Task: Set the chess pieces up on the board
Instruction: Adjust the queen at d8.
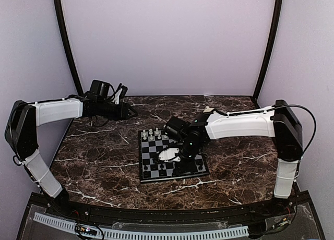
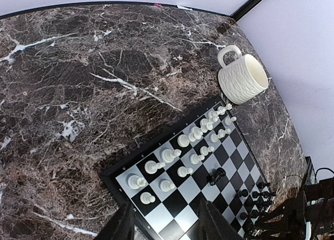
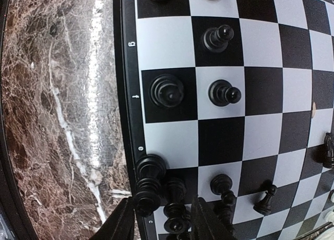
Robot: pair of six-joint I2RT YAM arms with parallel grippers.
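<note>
Now the right claw [image 3: 163, 201] is spread wide, low over the board [image 3: 266, 125] in mid-frame. A black piece [image 3: 176, 208] sits between its fingers; whether they touch is unclear. The left claw [image 2: 166, 204], spread and empty, hangs high at upper left.

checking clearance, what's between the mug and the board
Nothing stands there: in the left wrist view only a narrow strip of bare marble tabletop separates the mug from the board corner.

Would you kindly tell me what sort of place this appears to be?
Probably a robot test booth: plain lilac walls enclose a marble table, a left arm and right arm flank it, and a chessboard sits staged.
</note>
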